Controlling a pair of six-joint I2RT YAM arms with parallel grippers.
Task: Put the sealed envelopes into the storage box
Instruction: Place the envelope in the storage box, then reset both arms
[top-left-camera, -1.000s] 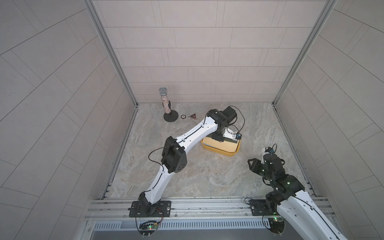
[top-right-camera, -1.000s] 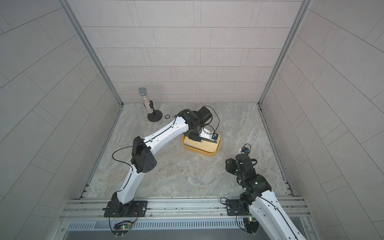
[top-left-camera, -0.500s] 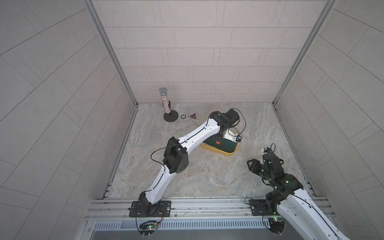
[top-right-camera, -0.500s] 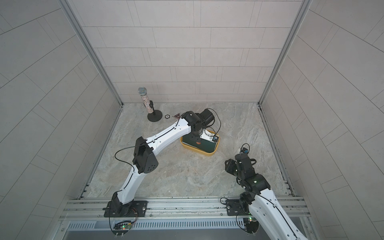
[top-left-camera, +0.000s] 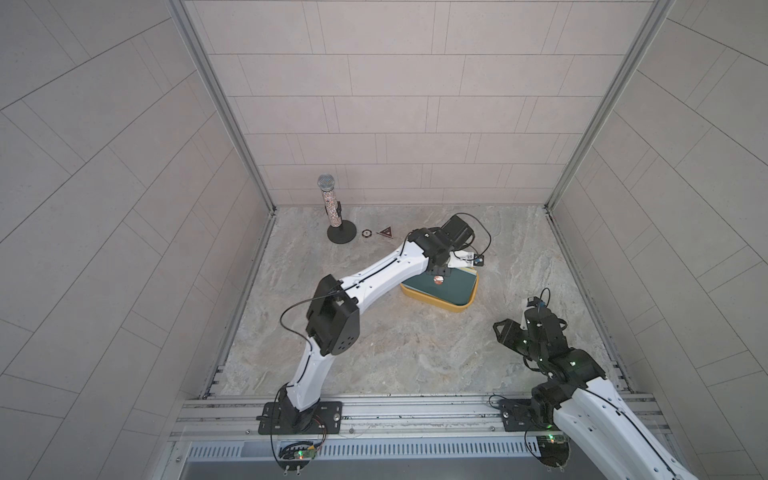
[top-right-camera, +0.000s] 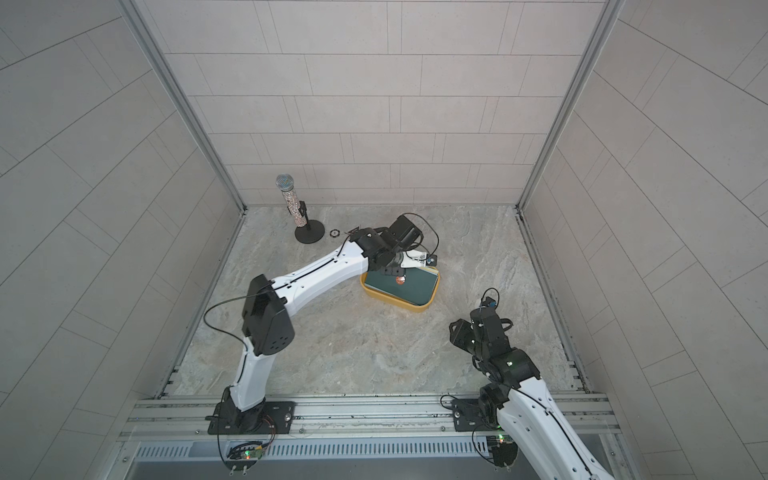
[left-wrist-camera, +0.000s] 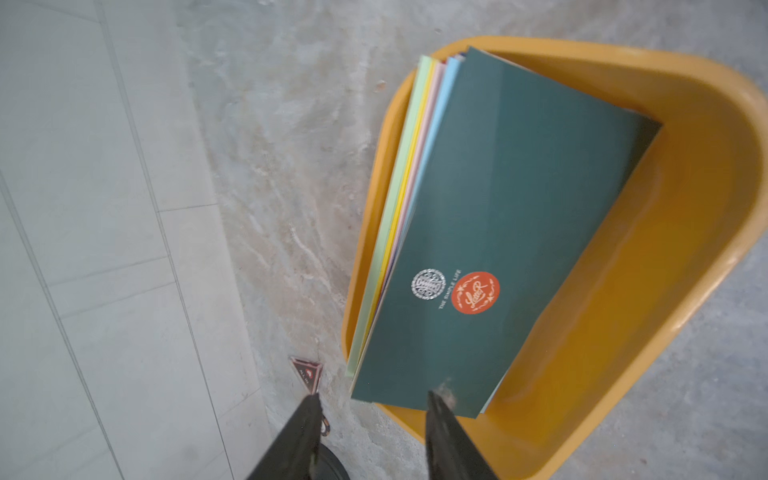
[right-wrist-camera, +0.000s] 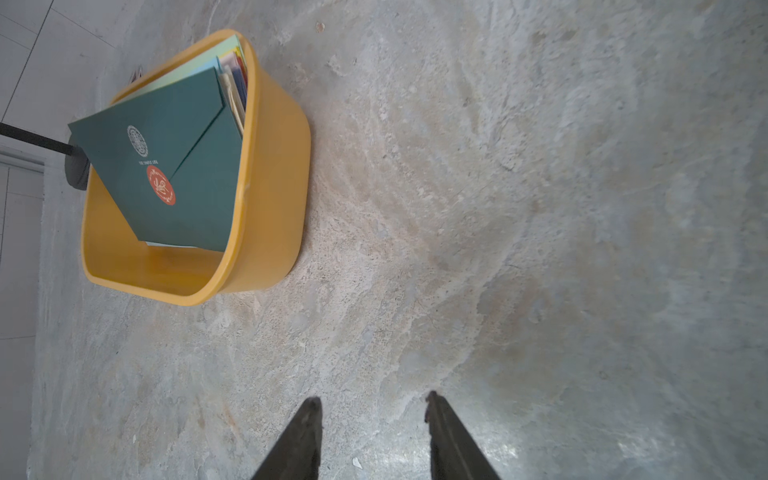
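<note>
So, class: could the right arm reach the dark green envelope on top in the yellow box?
Probably yes: bare floor lies between the open right pincer and the storage box, and the dark green envelope lies uncovered on top. The left pincer at its far end may crowd it.

Bright diffuse light, soft shadows; glare on floor (right-wrist-camera: 631, 449); left wrist view blurred; top views bowed.

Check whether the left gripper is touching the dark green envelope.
Cannot tell. In the left wrist view the left gripper is open and one of its fingers overlaps the edge of the dark green envelope; neither gap nor contact shows.
</note>
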